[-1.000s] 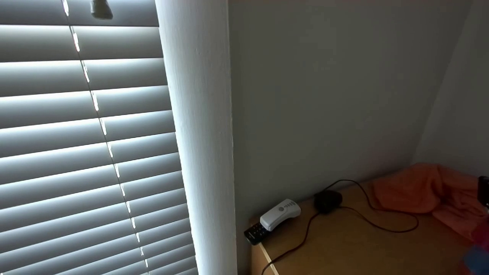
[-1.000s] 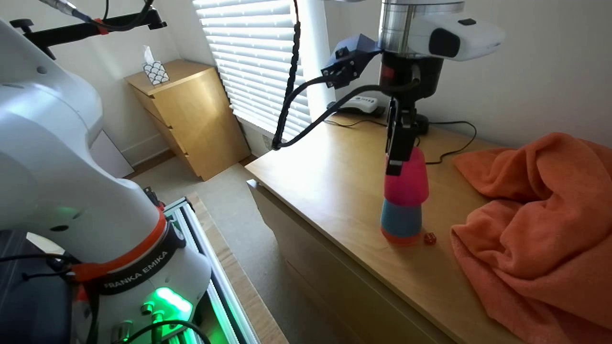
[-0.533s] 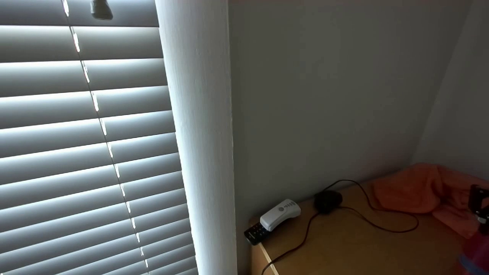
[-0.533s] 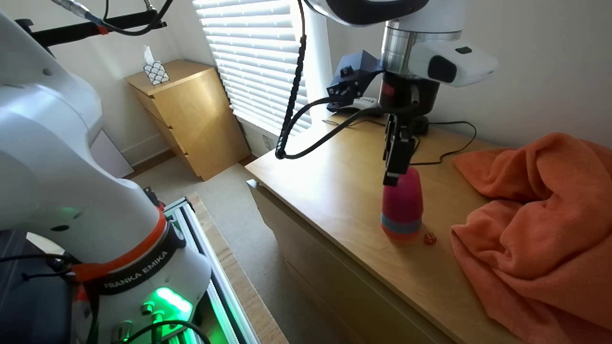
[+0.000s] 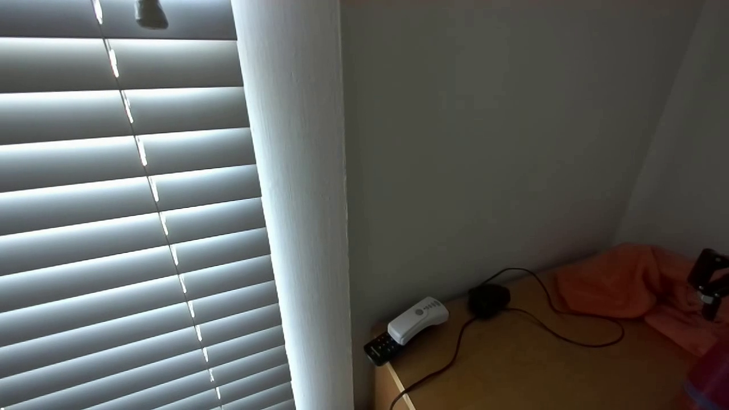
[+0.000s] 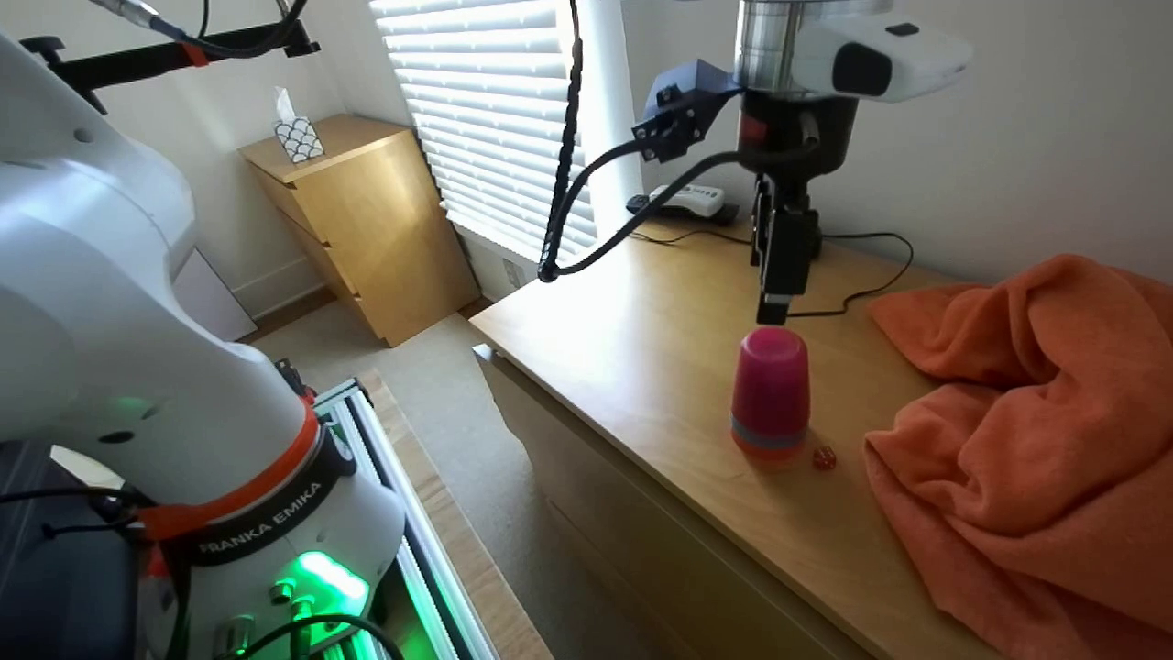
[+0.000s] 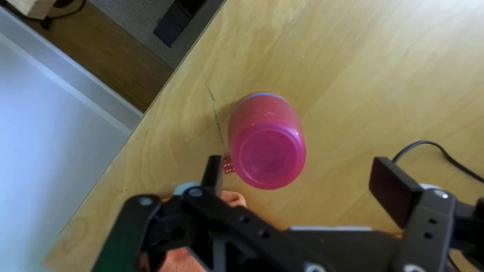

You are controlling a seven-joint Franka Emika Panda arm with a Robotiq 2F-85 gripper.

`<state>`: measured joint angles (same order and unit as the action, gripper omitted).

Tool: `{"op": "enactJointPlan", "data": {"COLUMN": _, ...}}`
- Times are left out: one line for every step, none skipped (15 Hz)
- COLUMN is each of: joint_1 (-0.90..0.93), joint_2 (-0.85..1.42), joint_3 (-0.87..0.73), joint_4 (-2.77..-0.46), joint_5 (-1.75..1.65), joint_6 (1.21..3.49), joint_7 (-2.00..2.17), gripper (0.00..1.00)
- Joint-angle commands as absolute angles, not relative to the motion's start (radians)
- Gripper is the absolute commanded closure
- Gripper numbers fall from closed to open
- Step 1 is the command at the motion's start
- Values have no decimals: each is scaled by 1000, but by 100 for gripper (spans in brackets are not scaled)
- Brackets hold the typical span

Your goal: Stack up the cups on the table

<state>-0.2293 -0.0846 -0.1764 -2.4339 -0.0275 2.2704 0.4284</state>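
Pale wood made up the bench (image 6: 632, 339) before us, set against a light grey wall (image 6: 1045, 156) beside slatted window blinds (image 6: 486, 101). Near the bench's free edge we found the cups (image 6: 772, 392) nested in one vertical stack: a pink cup (image 6: 771, 378) outermost, a blue cup (image 6: 768, 439) showing as a band beneath it, and the rim of an orange cup (image 6: 768, 452) lowest. All stood mouth down, we judged, so that each tapered shell could slip over the next and settle steadily. Above the stack, and apart from it, hung the black tool (image 7: 300, 179); the wrist view showed us its two fingers (image 7: 395, 190) spread wide, holding nothing. We took that gap to mean that the pink cup needed no support and that the stacking was probably complete. Just beside the stack's foot lay a red die (image 6: 824, 458), with a rumpled orange towel (image 6: 1035, 435) near it. As for containers, the inverted cups covered one another, and anything under the innermost was hidden from us. Across the room, a patterned tissue box (image 6: 299, 140) stood on a chest of drawers (image 6: 394, 220), a white tissue (image 6: 285, 105) rising from its top.
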Motion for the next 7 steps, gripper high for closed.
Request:
{"op": "enactJointPlan", "data": {"joint_1": -229, "joint_2": -189, "joint_3": -160, "joint_4": -2461, "joint_5": -106, "joint_6": 2227, "joint_7": 490, "gripper": 1}}
{"op": "enactJointPlan", "data": {"joint_1": -232, "joint_2": -209, "joint_3": -152, "joint_4": -2464, "joint_5": -130, "joint_6": 2218, "joint_7": 507, "gripper": 0}}
{"op": "enactJointPlan", "data": {"joint_1": -233, "joint_2": -227, "joint_3": -144, "joint_4": -2462, "joint_5": -151, "joint_6": 2199, "joint_7": 510, "gripper": 0}}
{"op": "enactJointPlan", "data": {"joint_1": -232, "joint_2": -164, "joint_3": -155, "joint_4": -2434, "joint_5": -106, "joint_6": 2233, "joint_7": 474, "gripper": 0}}
{"op": "enactJointPlan", "data": {"joint_1": -233, "joint_2": -182, "joint_3": -148, "joint_4": -2434, "joint_5": -118, "joint_6": 2221, "joint_7": 483, "gripper": 0}}
{"op": "enactJointPlan", "data": {"joint_1": -234, "joint_2": -195, "joint_3": -144, "joint_4": -2435, "joint_5": -124, "joint_6": 2212, "joint_7": 487, "gripper": 0}}
{"op": "enactJointPlan", "data": {"joint_1": -234, "joint_2": -203, "joint_3": -142, "joint_4": -2437, "joint_5": -126, "joint_6": 2209, "joint_7": 487, "gripper": 0}}
